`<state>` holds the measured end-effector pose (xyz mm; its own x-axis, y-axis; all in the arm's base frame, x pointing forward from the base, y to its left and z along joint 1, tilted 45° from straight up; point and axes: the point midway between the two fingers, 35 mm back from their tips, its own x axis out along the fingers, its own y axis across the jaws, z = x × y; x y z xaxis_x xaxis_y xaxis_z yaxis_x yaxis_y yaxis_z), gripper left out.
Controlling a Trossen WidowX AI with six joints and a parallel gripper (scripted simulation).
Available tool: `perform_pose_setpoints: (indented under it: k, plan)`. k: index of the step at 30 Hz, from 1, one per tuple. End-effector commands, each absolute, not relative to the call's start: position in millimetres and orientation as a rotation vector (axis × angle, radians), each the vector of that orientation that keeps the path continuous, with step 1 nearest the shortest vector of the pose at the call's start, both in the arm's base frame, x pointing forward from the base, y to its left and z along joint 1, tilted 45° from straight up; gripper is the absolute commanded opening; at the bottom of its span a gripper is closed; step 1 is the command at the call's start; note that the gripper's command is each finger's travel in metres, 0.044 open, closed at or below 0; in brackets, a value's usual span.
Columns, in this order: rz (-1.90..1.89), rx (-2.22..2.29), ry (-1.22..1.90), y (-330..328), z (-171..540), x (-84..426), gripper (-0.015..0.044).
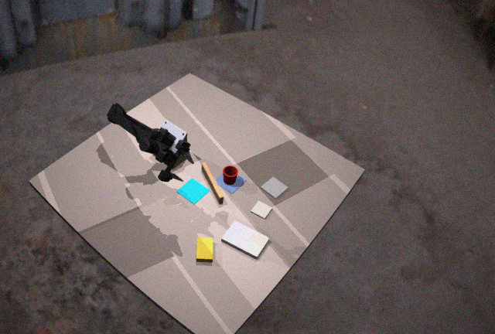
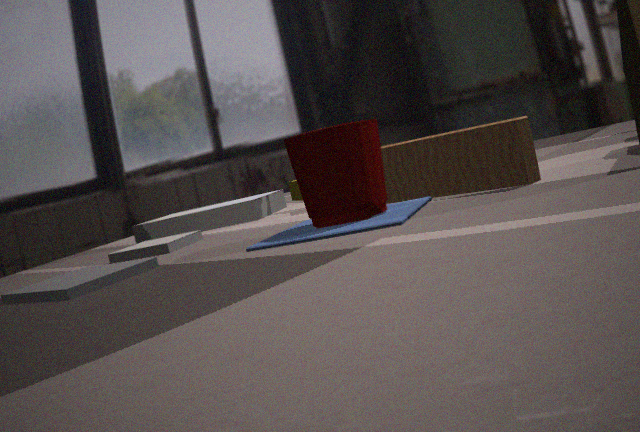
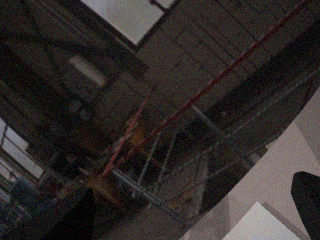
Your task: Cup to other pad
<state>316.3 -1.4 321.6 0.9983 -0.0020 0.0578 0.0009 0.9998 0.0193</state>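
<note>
Cup (image 1: 230, 174): red, tapered, open-topped, upright, standing on the blue pad (image 1: 237, 186). Contents not discernible. Blue pad: thin, flat square beside a wooden bar. Cyan pad (image 1: 192, 191): thin, flat square, on the other side of that bar.

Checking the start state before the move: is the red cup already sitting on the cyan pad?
No, the red cup stands on the blue pad, with the wooden bar between it and the cyan pad.
</note>
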Motion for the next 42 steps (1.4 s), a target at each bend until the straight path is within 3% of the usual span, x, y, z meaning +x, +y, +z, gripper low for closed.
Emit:
perform_pose_setpoints:
  k: [1,10,19,27,32,42]
  plan:
    - [-0.002,0.029,-0.046,-0.9,319.2,318.1,0.0374]
    - [-0.138,0.388,0.513,35.1,190.0,371.8,0.0148]
    - [-0.539,0.499,0.958,63.7,58.2,360.4,0.0148]
    - [-0.993,0.354,1.04,73.4,-16.5,328.3,0.0148]
    - [-1.187,0.202,0.961,73.3,-42.8,307.8,0.0148]
    - [-1.193,0.196,0.957,71.3,-45.5,307.2,0.0148]
